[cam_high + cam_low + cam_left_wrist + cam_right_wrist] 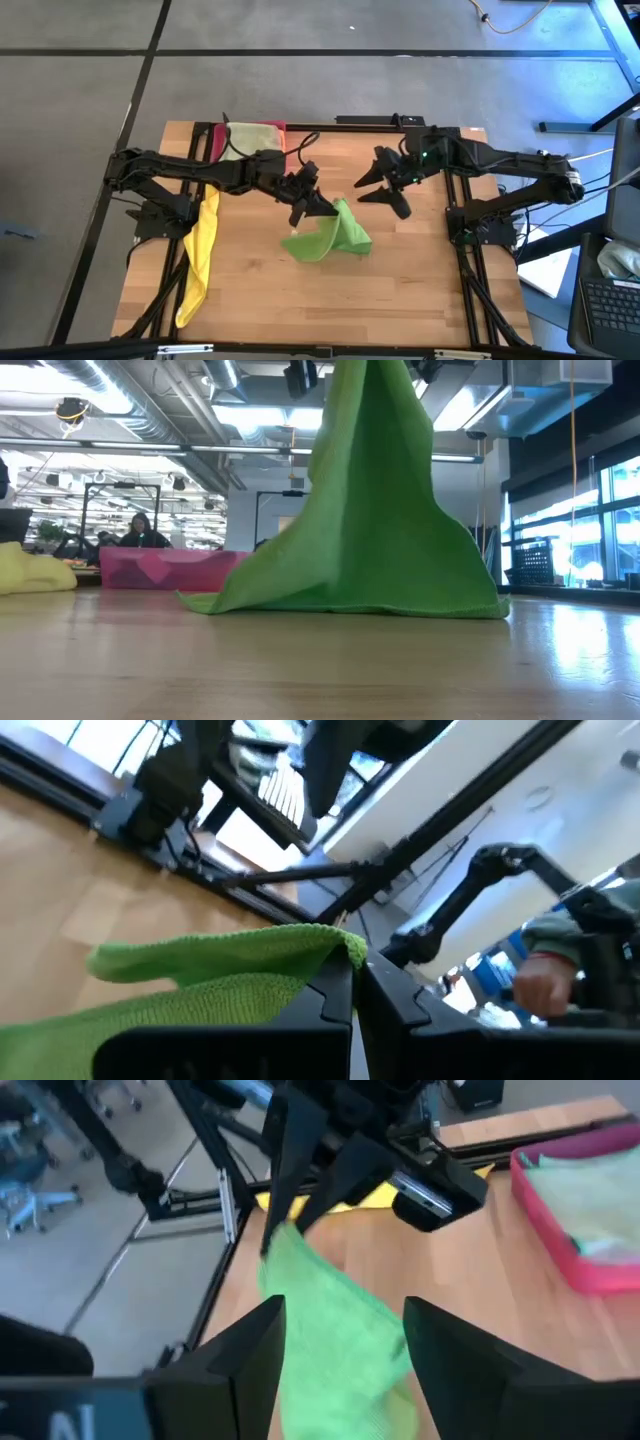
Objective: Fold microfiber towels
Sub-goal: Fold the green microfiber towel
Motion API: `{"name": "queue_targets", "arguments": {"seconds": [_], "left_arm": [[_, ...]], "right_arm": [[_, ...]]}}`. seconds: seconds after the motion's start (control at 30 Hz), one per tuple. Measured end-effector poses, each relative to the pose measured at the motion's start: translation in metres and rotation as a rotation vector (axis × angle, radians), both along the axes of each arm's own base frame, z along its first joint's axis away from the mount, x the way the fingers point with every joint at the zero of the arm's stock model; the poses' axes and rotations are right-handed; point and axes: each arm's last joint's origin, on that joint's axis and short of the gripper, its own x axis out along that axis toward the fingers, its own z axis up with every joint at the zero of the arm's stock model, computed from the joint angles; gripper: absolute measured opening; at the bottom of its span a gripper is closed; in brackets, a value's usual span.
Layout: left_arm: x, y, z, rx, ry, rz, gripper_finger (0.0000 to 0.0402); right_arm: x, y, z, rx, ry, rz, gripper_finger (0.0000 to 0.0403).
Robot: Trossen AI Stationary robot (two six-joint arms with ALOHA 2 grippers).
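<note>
A bright green microfiber towel hangs at the table's middle from my left gripper, which is shut on its top. In the low view the green towel spreads out like a tent. My right gripper stands open just right of the towel's top and touches nothing. In the right wrist view the towel shows between and beyond its fingers. A yellow towel lies along the table's left edge. A pale towel rests in the pink tray. My left gripper pinches the green towel's top edge, at a folded-over corner, between its two fingers. The fingers come nearly level from the table's left. The towel hangs below them, and its lower edge lies on the table.
The pink tray stands at the far left of the table, behind my left arm. Bare wood lies in front of the green towel toward the near edge. A person sits in the room beyond the table.
</note>
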Motion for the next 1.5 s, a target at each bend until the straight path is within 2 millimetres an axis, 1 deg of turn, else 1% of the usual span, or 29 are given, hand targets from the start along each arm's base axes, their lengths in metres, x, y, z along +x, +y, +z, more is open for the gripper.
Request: {"name": "queue_targets", "arguments": {"seconds": [0.1,0.27,0.4,0.53,0.67,0.83,1.17,1.33,1.5], "left_arm": [[0.0,-0.001,-0.001,0.001,0.006,-0.004,0.0],[-0.001,-0.004,0.0,-0.007,0.003,-0.086,0.0],[-0.002,-0.005,-0.001,-0.017,0.006,-0.152,0.0],[-0.003,-0.007,-0.003,-0.021,0.025,-0.208,0.0],[-0.004,-0.009,-0.002,0.006,0.015,-0.219,0.0],[-0.004,-0.009,-0.002,0.018,0.003,-0.252,0.0],[-0.004,-0.009,0.005,-0.003,-0.048,-0.256,0.0],[-0.004,-0.01,0.006,-0.038,-0.051,-0.282,0.0],[-0.003,-0.008,0.006,-0.069,-0.033,-0.228,0.0]], "right_arm": [[0.013,0.008,-0.002,0.041,-0.018,-0.036,0.0206],[0.037,0.018,-0.012,0.056,-0.046,-0.013,0.0206],[0.054,0.029,-0.026,0.093,-0.012,0.016,0.0206],[0.064,0.036,-0.037,0.095,0.018,0.041,0.0206],[0.066,0.035,-0.038,0.167,0.039,0.008,0.0206],[0.065,0.036,-0.037,0.167,0.034,0.013,0.0206],[0.065,0.034,-0.033,0.167,-0.013,0.183,0.0206],[0.062,0.037,-0.034,0.171,-0.017,0.313,0.0206],[0.061,0.037,-0.035,0.171,-0.005,0.37,0.0206]]}}
